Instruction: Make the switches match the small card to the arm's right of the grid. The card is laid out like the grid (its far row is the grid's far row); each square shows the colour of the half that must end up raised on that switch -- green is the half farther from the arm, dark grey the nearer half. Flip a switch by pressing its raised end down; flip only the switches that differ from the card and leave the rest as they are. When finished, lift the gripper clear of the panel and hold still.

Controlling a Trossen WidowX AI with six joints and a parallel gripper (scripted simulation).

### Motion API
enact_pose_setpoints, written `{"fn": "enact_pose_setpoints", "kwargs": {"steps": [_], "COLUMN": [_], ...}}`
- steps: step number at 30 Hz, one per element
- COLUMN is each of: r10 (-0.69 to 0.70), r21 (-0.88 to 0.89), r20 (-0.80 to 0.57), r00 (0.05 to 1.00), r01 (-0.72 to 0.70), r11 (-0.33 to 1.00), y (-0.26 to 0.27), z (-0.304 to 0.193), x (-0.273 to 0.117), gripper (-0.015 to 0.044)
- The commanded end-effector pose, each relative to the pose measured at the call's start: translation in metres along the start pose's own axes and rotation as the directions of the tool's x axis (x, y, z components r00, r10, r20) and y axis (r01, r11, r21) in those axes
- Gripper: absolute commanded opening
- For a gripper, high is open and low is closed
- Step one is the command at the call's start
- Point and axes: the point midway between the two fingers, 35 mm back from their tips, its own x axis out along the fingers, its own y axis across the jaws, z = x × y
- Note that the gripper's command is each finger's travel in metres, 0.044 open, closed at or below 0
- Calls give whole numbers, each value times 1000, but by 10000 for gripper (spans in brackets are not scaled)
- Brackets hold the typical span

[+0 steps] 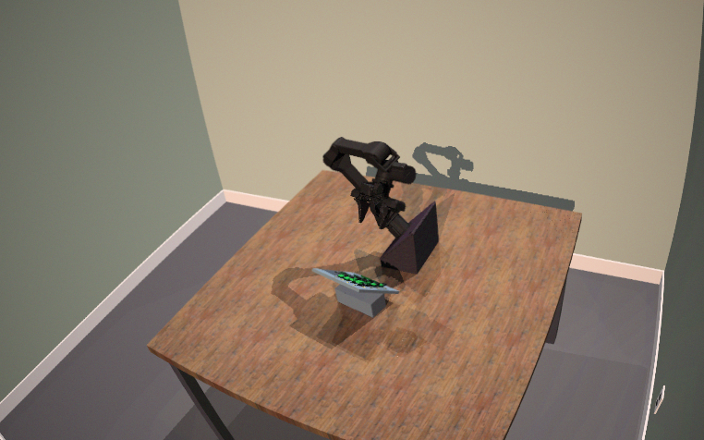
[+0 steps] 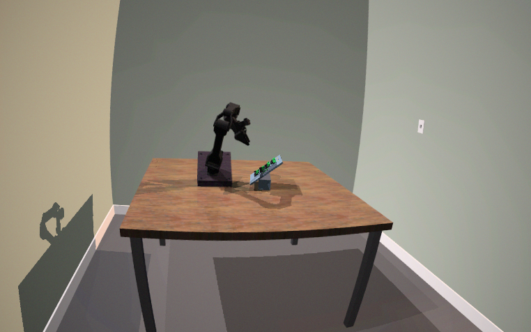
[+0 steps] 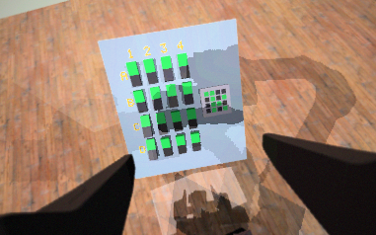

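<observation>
A tilted pale blue panel (image 1: pixel 323 272) (image 2: pixel 252 178) (image 3: pixel 112 51) carries several rocker switches in rows A to D and columns 1 to 4. In the wrist view each switch, such as switch A1 (image 3: pixel 134 73), has a green far half and a dark grey near half; which half is raised is hard to tell for several. The small card (image 3: pixel 202 100) on the panel's right shows mixed green and dark squares, its upper left ones green and upper right ones dark; some are too small to read surely. My gripper (image 1: pixel 371 223) (image 2: pixel 248 144) (image 3: pixel 199 150) is open and empty, high above the panel's near side, touching nothing.
The panel rests on a grey block (image 1: pixel 361 299) (image 2: pixel 263 183) on the wooden table (image 1: pixel 453 349) (image 2: pixel 201 214) (image 3: pixel 38 89). The arm's dark base (image 1: pixel 425 240) (image 2: pixel 214 181) stands close to the panel's near side. Arm shadows fall across the panel, its lower rows and the card.
</observation>
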Motion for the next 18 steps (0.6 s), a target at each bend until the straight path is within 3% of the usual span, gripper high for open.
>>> {"fn": "enact_pose_setpoints", "kwargs": {"steps": [1, 9, 15, 18], "r10": [0, -24, -33, -33], "r21": [1, -26, -34, -34], "r20": [-4, -34, -29, -35], "r00": [1000, 999, 999, 999], "r01": [0, 23, 32, 32], "r11": [1000, 999, 999, 999], "y": [2, 60, 63, 63], "z": [0, 14, 16, 16], "x": [2, 100, 109, 117], "gripper": [374, 164, 6, 0]}}
